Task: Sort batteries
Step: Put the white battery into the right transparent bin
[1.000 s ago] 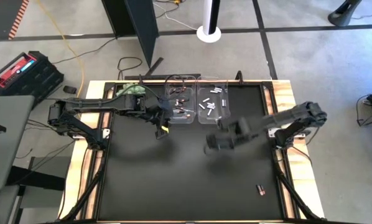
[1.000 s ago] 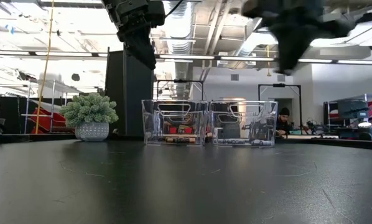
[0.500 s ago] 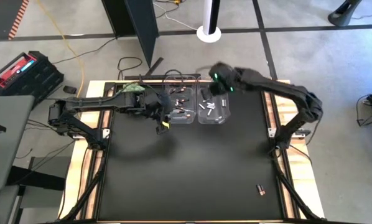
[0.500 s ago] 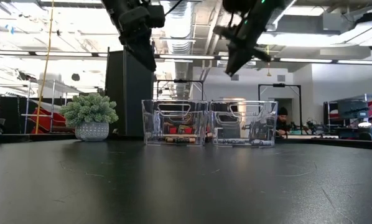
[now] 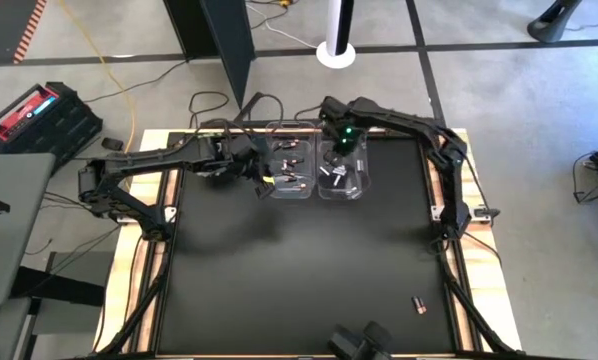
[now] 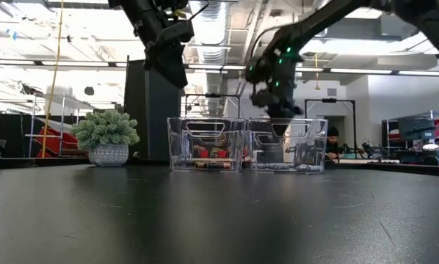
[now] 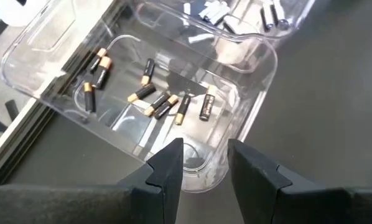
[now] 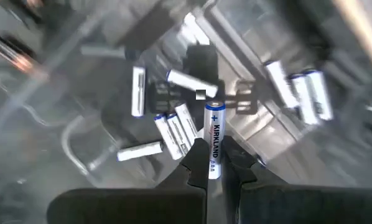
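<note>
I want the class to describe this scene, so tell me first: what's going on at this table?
A two-armed robot is sorting batteries into two clear bins. The right gripper is shut on a white battery and hangs over the right bin, which holds other white cells. The left gripper is open and empty, above the near edge of the left bin, which holds dark, copper-ended cells. One dark battery lies alone on the table, not yet sorted.

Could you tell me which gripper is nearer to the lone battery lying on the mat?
Right, narrowly. The right gripper is above the white-cell bin; the left gripper is beside the other bin. The lone battery lies far from both.
</note>
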Motion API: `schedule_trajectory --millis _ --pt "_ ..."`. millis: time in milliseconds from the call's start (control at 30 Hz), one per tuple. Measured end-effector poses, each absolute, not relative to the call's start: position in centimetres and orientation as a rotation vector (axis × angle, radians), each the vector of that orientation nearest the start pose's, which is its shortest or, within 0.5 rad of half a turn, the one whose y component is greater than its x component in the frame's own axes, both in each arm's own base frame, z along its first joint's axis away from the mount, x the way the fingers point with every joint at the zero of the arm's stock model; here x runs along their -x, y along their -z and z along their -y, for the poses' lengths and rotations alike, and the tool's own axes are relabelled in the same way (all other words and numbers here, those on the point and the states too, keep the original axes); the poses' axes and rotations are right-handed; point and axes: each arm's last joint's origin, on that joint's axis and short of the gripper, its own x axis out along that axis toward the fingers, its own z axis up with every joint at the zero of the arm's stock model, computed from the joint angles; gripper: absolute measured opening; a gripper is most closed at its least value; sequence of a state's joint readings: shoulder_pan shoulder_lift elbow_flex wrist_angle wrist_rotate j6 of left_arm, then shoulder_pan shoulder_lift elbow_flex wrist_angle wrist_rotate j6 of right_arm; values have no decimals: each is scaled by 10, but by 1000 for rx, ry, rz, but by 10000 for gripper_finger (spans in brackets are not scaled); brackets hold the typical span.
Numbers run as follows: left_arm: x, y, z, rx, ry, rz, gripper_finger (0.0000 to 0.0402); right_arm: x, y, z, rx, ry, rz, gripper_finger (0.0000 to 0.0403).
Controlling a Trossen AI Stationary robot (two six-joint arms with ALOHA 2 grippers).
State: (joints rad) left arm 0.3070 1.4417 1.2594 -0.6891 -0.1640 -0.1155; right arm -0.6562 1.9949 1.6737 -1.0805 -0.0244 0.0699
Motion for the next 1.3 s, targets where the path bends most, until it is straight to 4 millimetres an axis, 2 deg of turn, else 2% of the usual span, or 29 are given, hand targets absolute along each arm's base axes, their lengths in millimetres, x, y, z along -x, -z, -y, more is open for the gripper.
schedule_trajectory --millis 167,400,1000,1300 --pt "-283 -306 -98 199 -515 -843 120 -322 -196 247 -483 481 -1425 28" --pt "-283 -306 -99 220 -531 -836 120 -328 -170 249 -441 410 -1491 30" --pt "-283 -306 -99 248 -544 -830 120 -337 -169 242 -386 375 -1472 84" --pt "-283 -306 -99 255 -547 -830 120 -336 -170 242 -390 378 -1475 93"
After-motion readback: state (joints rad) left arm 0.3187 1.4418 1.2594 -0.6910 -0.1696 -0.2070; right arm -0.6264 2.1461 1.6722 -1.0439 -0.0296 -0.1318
